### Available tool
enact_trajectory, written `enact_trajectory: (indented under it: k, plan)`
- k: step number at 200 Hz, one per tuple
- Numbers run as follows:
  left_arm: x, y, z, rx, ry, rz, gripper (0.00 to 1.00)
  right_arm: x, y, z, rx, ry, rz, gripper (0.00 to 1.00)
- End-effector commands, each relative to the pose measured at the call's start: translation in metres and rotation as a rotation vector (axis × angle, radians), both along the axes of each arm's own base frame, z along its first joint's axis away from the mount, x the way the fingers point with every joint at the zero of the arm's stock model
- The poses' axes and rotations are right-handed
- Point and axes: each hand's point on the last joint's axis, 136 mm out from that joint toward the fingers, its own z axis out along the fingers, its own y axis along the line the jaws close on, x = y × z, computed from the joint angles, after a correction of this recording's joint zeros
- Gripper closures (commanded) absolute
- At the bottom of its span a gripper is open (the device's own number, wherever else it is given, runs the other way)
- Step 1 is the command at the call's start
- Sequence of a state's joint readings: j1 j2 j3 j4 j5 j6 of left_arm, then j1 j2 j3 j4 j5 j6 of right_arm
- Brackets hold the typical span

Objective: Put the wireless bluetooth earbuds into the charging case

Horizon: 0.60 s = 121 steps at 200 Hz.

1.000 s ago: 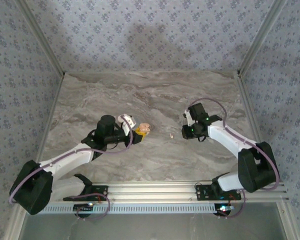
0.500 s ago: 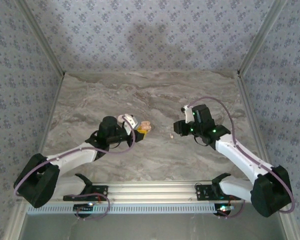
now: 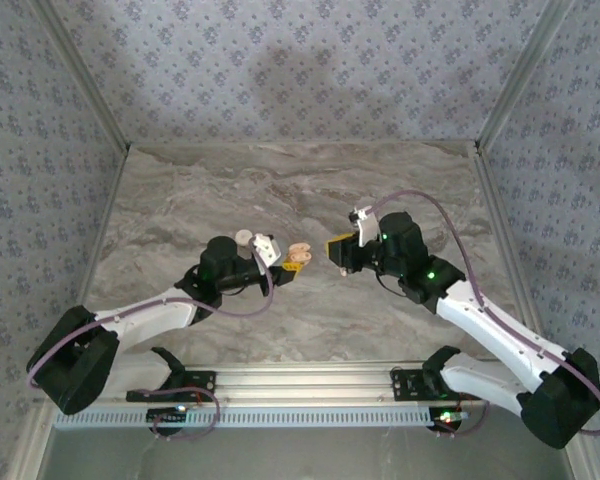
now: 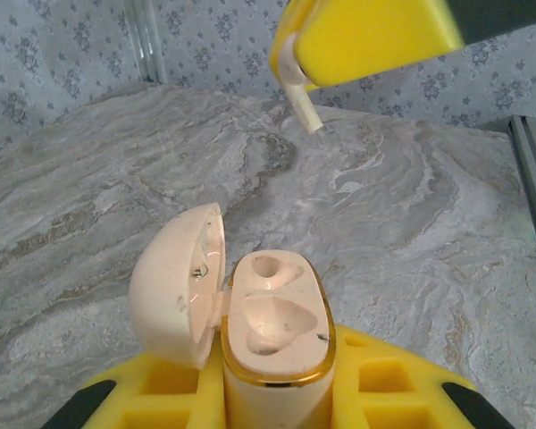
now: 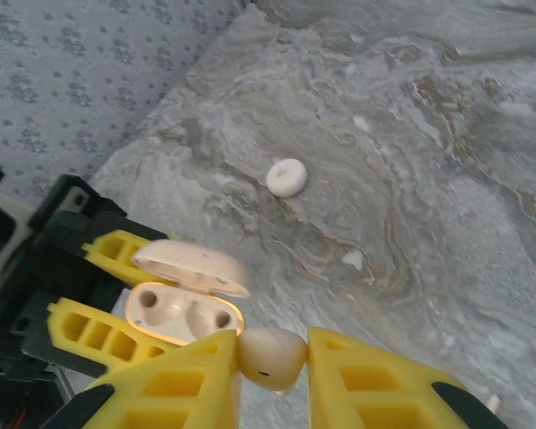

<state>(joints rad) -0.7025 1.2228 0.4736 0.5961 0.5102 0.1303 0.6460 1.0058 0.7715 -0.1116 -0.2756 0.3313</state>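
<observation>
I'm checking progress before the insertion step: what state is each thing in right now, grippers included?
Cream oval charging case: gripped, hinged lid open, both wells empty.
Cream wireless earbud: pinched, clear of the case, not yet inserted.
Left gripper: shut on the case.
Right gripper: shut on the earbud.
Small white rounded piece: lying loose on the marble table.

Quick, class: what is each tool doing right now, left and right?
Left tool: closed on the charging case, its lid open.
Right tool: closed on one earbud.
</observation>
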Motion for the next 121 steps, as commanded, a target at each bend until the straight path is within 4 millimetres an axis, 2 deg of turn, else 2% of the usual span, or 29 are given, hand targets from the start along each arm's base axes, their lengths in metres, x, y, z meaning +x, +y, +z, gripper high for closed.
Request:
enact_trajectory:
  k: [1, 47, 121]
  plan:
    - [-0.004, -0.009, 0.022, -0.023, -0.132, -0.035, 0.86, 0.001, 0.007, 0.028, 0.055, -0.067, -0.020, 0.75]
    - [-0.007, -0.014, 0.026, 0.009, -0.237, -0.015, 0.86, -0.005, 0.019, 0.035, 0.058, -0.113, -0.027, 0.75]
    - [-0.003, -0.013, 0.040, -0.030, -0.258, 0.021, 0.86, -0.009, 0.014, 0.030, 0.062, -0.133, -0.060, 0.75]
